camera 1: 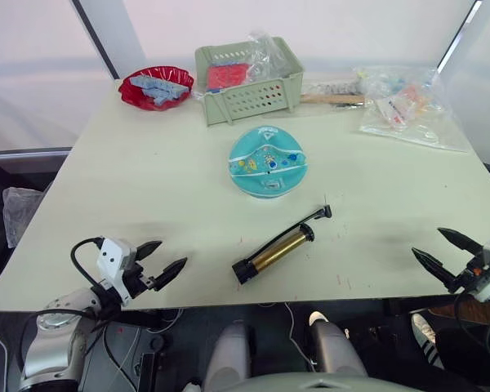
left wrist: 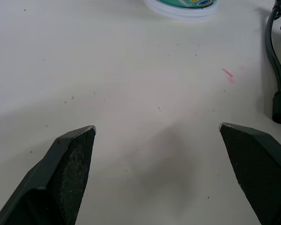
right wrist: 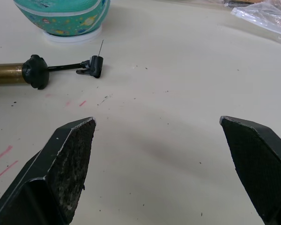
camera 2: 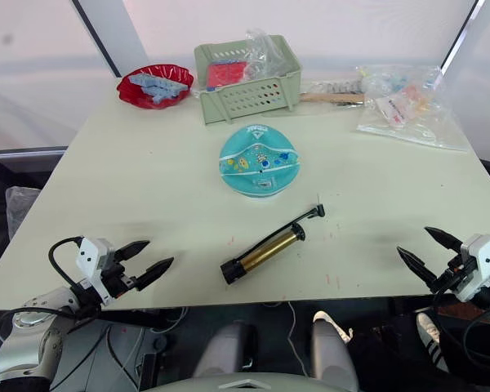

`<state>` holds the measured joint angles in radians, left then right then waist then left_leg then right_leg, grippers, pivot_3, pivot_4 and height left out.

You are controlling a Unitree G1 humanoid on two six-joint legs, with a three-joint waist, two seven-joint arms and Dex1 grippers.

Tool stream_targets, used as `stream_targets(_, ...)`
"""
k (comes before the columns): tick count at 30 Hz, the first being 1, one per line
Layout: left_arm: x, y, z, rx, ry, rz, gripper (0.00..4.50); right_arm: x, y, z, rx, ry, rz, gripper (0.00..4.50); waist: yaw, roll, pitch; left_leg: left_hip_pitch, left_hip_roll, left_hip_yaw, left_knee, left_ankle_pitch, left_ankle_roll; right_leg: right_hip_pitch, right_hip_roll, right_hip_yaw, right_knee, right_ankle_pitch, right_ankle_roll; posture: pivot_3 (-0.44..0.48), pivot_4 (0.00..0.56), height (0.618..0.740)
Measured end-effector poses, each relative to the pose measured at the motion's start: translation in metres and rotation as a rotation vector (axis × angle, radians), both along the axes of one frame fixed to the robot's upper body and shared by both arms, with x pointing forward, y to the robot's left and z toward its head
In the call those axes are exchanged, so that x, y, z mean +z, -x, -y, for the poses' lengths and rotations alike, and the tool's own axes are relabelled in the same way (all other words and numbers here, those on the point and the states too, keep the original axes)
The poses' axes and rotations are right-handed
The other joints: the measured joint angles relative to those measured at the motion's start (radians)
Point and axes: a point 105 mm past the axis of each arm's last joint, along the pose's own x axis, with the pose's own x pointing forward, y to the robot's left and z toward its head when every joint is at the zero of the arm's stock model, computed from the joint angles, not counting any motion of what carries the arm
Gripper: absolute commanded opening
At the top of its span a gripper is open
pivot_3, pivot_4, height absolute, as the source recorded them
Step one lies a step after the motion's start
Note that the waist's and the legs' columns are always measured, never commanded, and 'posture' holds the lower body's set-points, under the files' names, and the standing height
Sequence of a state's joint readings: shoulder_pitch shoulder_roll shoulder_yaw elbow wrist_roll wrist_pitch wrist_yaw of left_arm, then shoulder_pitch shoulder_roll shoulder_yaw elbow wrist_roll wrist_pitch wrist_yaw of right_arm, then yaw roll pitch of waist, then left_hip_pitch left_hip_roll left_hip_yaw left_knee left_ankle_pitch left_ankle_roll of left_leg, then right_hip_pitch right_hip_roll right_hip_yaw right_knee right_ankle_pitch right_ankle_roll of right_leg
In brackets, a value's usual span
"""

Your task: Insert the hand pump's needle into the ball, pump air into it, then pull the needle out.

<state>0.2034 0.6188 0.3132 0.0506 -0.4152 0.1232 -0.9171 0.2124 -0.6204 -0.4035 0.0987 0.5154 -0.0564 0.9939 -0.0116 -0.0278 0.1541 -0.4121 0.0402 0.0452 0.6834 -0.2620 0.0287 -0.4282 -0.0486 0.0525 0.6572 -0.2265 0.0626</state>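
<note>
we see the ball [camera 1: 267, 162] lying flattened at the middle of the worktop [camera 1: 147, 196], with the hand pump [camera 1: 276, 251] flat on the surface just nearer than it, hose end pointing far-right. the needle [right wrist: 101, 47] stands up from its black fitting close beside the ball, not in it. our left hand [camera 1: 162, 261] hovers wide open and empty at the near left edge; our right hand [camera 1: 443, 251] is equally open and empty at the near right.
</note>
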Motion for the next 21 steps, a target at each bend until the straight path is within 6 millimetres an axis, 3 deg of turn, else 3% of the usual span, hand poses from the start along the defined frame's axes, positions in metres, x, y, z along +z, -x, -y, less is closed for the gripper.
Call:
stream_targets(7,0.008,-0.018,-0.017,-0.006,-0.042,0.022,4.5,-0.002,0.005,-0.001,0.008,-0.019,0.007,4.46,0.002,0.001,0.0,0.0,0.0,0.0,0.0,0.0,0.0,0.0,0.0,0.0,0.0,0.0,0.0,0.0,0.15,0.736)
stream_targets(11,0.006,-0.017,-0.017,-0.017,-0.038,0.018,4.5,-0.002,0.008,-0.003,0.027,-0.025,0.014,4.46,-0.002,0.001,0.0,0.0,0.0,0.0,0.0,0.0,0.0,0.0,0.0,0.0,0.0,0.0,0.0,0.0,0.15,0.736)
stream_targets(16,0.006,-0.017,-0.013,-0.044,-0.041,0.02,4.5,-0.003,0.013,-0.005,0.059,-0.032,0.015,4.46,0.001,0.001,0.0,0.0,0.0,0.0,0.0,0.0,0.0,0.0,0.0,0.0,0.0,0.0,0.0,0.0,0.15,0.736)
stream_targets(21,0.012,-0.023,0.007,-0.133,-0.032,0.029,4.5,0.003,0.02,-0.012,0.122,-0.068,0.025,4.46,0.003,0.001,0.0,0.0,0.0,0.0,0.0,0.0,0.0,0.0,0.0,0.0,0.0,0.0,0.0,0.0,0.15,0.736)
